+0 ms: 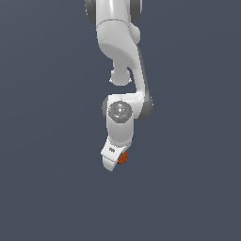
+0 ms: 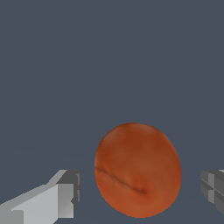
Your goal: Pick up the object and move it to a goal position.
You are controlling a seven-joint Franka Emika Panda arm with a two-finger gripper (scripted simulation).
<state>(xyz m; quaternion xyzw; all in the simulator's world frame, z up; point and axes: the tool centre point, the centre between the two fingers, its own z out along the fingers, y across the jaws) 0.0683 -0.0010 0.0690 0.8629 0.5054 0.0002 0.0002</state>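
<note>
Ball point(image 2: 137, 169) sat between my claw's point(image 2: 140, 192) spread fingers point(image 2: 59, 199), gaps on both sides, nearer one finger; not pinched yet.

Ball: an orange-red ball point(image 2: 137, 169) with a mottled surface and one thin dark streak across its lower half.
Gripper: the gripper point(image 2: 141, 192) stands spread, one light grey finger point(image 2: 48, 201) on one side of the ball and a darker finger pad point(image 2: 213, 188) on the other.
Contact: a gap shows between the ball and each finger.
Background: plain dark grey-blue surface point(image 2: 109, 57).
</note>
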